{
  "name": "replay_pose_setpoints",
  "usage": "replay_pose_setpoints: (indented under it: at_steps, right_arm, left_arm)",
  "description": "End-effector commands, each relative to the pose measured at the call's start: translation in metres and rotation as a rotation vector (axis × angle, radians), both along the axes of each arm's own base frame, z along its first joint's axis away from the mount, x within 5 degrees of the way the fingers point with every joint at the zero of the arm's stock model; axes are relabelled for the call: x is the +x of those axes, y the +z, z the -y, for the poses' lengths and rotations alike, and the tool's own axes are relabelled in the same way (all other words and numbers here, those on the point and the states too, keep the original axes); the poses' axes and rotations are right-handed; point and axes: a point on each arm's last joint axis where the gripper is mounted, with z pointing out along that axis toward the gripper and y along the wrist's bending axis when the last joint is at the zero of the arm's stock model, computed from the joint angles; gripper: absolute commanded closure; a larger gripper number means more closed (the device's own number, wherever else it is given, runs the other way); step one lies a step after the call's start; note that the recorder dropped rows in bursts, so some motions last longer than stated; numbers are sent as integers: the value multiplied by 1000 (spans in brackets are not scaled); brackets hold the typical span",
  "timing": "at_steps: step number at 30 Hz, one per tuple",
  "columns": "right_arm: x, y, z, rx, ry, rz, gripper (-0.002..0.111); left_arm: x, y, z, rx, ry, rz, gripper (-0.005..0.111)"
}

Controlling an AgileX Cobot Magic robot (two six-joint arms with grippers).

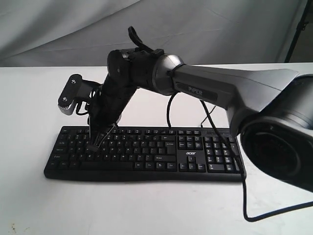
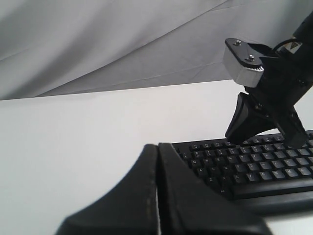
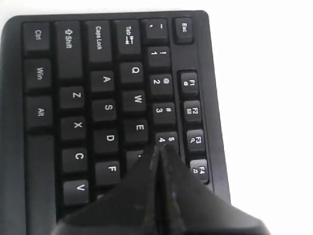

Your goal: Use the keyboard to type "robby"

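Note:
The black keyboard [image 1: 146, 147] lies across the white table, its acer logo [image 1: 190, 153] right of centre. My right arm reaches across it to its left half. The right gripper [image 1: 93, 145] is shut and empty, its tips pointing down at the keys. In the right wrist view the right gripper [image 3: 157, 148] sits at the edge of the 4 key [image 3: 166, 139], partly covering the key below E [image 3: 139, 128]. Whether it touches a key I cannot tell. The left gripper [image 2: 157, 145] is shut on nothing, raised beside the keyboard [image 2: 254, 169] at its left end.
A thin black cable [image 1: 249, 205] runs from the right arm across the keyboard's right end and over the table. Grey cloth hangs behind. A black stand leg [image 1: 298, 29] is at the back right. The right arm's silver wrist camera [image 2: 244, 63] hangs above the keys.

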Motion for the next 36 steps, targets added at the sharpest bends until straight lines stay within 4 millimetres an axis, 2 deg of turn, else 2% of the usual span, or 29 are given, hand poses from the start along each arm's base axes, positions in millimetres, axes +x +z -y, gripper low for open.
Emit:
replay_pose_setpoints:
  at_steps: [1,3,7,14,17,36]
  right_arm:
    - [5,11,9,-4,-20,-6,108]
    - [6,11,13,-14,-21,-20,108]
    - [6,2,32,-9,-38,-37,108]
    - [-9,2,82,11,-97,-66,108]
    - [-9,-7,84,22,-122,-44,108]
    - [-8,-10,83,27,-130,-40,108]
  left_arm:
    - [0,-1,0,1,-6,5,107]
    - [0,-1,0,1,-6,5,107]
    - [0,-1,0,1,-6,5,107]
    - [0,-1,0,1,-6,5,107]
    - [0,-1,0,1,-6,5,107]
    - [0,-1,0,1,-6,5,107]
